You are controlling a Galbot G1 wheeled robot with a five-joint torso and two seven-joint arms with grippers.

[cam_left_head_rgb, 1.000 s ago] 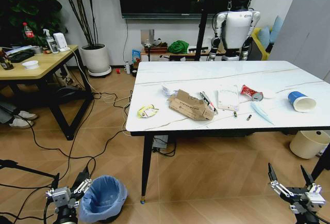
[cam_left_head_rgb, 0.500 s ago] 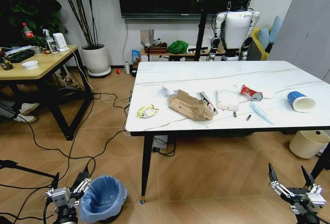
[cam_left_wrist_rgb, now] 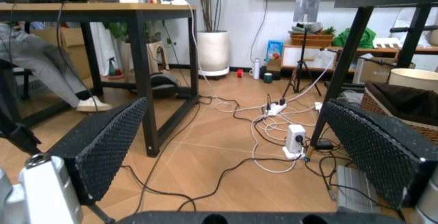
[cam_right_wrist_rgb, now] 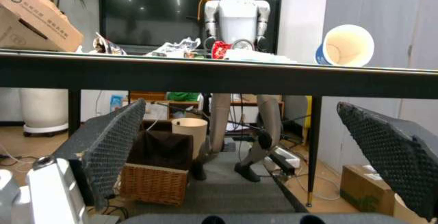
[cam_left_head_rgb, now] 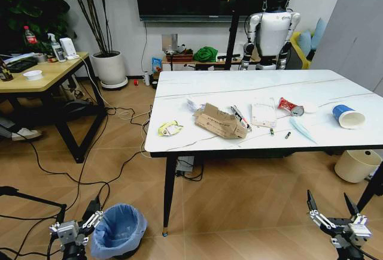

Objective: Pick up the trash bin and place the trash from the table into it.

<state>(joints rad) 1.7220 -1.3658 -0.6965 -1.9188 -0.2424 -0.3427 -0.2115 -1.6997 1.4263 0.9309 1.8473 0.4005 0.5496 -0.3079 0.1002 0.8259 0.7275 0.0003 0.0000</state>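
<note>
Both grippers low, jaws released.
Left gripper (cam_left_head_rgb: pixel 75 229) at 9 o'clock of trash bin (cam_left_head_rgb: pixel 118 230); right gripper (cam_left_head_rgb: pixel 333 217) empty.

tables 2 (cam_left_head_rgb: pixel 311 86) (cam_left_head_rgb: pixel 45 74) | trash bin 1 (cam_left_head_rgb: pixel 118 230) | paper cup 1 (cam_left_head_rgb: pixel 348 116) | red can 1 (cam_left_head_rgb: pixel 290 106)

The left gripper (cam_left_wrist_rgb: pixel 236 137) hangs low over the wooden floor (cam_left_wrist_rgb: pixel 205 147), its two dark, dimpled fingers (cam_left_wrist_rgb: pixel 102 144) spread wide apart with nothing between them. Past them, black cables (cam_left_wrist_rgb: pixel 226 175) trail across the boards to a white power strip (cam_left_wrist_rgb: pixel 296 134). A wooden desk (cam_left_wrist_rgb: pixel 96 8) on black legs stands at one side, with a seated person's leg and white shoe (cam_left_wrist_rgb: pixel 92 104) beneath it. A slim black table leg (cam_left_wrist_rgb: pixel 342 75) rises on the other side, next to a wicker basket (cam_left_wrist_rgb: pixel 403 106). Farther off, a tall white planter (cam_left_wrist_rgb: pixel 213 52) stands against the wall, near a small tripod (cam_left_wrist_rgb: pixel 301 65).
</note>
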